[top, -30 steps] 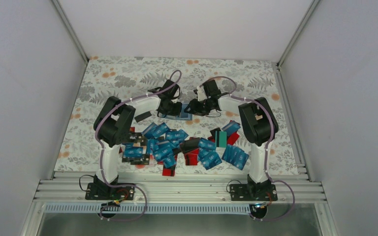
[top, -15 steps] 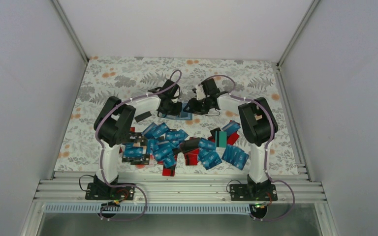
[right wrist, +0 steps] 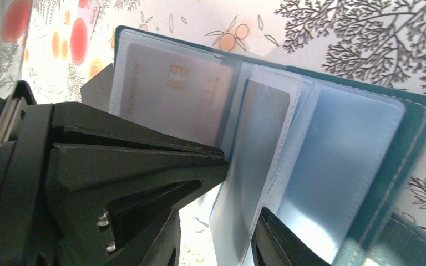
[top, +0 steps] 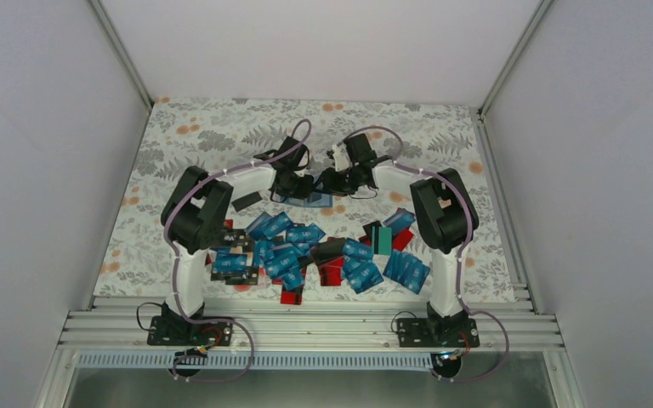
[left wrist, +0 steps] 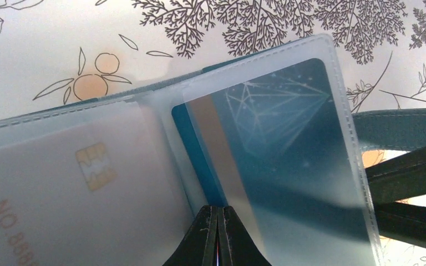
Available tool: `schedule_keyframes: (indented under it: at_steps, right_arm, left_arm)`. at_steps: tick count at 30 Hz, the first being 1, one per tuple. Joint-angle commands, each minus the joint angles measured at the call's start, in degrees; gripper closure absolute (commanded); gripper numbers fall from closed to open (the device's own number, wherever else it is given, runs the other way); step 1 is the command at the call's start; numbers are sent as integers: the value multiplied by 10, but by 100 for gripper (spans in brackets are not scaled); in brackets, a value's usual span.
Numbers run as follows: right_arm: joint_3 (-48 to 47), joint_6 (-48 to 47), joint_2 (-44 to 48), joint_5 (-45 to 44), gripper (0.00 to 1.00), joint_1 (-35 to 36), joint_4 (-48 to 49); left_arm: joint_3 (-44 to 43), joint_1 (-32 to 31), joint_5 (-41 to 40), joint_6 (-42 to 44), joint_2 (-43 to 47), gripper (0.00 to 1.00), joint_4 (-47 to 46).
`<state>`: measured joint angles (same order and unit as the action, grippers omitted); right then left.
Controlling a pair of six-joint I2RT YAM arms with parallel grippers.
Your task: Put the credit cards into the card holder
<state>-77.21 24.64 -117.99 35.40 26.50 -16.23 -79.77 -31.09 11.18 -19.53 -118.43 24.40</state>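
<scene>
The teal card holder point(top: 316, 201) lies open on the floral cloth between both grippers, its clear sleeves fanned out point(right wrist: 344, 166). A blue credit card point(left wrist: 272, 138) with a grey stripe sits partly inside one sleeve, one blue edge bare. My left gripper point(left wrist: 217, 213) is shut, its tips against that card's near edge. My right gripper point(right wrist: 219, 213) is open around the same upright sleeve page, the right finger point(right wrist: 272, 238) touching it. A pale card with a gold chip point(left wrist: 61, 183) fills the neighbouring sleeve. Many loose credit cards point(top: 306, 251) lie nearer the arm bases.
A lone black card point(top: 247, 201) lies left of the holder. More blue, red and teal-green cards point(top: 387, 238) lie before the right arm. White walls close in the cloth on three sides. The right gripper's fingers point(left wrist: 405, 177) cross the holder's strap.
My right gripper has shifted a little to the left, closer to the left gripper over the holder. The left gripper has stayed put and shut.
</scene>
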Motion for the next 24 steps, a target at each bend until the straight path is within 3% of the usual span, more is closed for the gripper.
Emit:
schedule_keyframes:
  at_steps: [1, 12, 24]
  right_arm:
    - [-24, -17, 6, 20, 66, 19, 0]
    - [-51, -25, 7, 16, 66, 31, -17]
    - [-94, -24, -19, 13, 66, 48, -33]
  left_arm:
    - [19, -6, 31, -6, 9, 98, 8]
    - [24, 6, 40, -18, 66, 98, 13]
    - [106, 32, 8, -57, 195, 98, 6]
